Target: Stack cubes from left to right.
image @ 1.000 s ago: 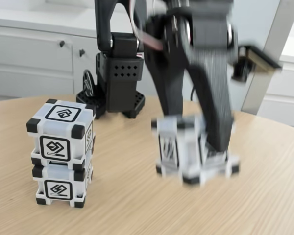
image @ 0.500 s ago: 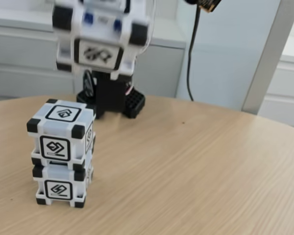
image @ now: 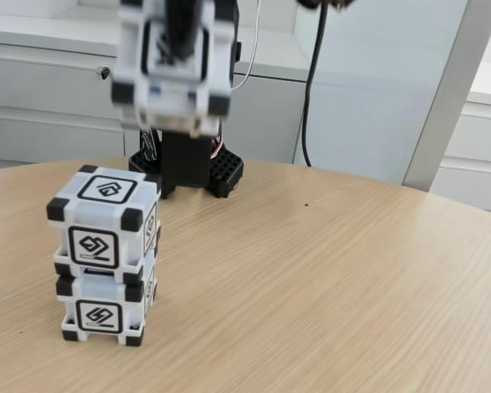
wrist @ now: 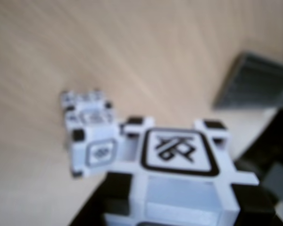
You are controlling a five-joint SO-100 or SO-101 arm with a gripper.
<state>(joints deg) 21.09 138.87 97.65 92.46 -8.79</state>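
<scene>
A pale wood-grain bench (image: 327,286) stands before white cabinets (image: 41,90). On it, two white plastic cubes form a stack: top cube (image: 106,223) on bottom cube (image: 105,307). Above the stack, motion-blurred, the third cube (image: 176,65) hangs in the gripper (image: 180,37), whose fingers are mostly hidden. The black arm base (image: 192,164) stands behind the stack.

I see bright, even daylight on the counter (image: 327,278) in the fixed view, with faint soft shadows. The raised cube (image: 176,65) is motion-blurred. My wrist view is soft throughout, out of focus.
</scene>
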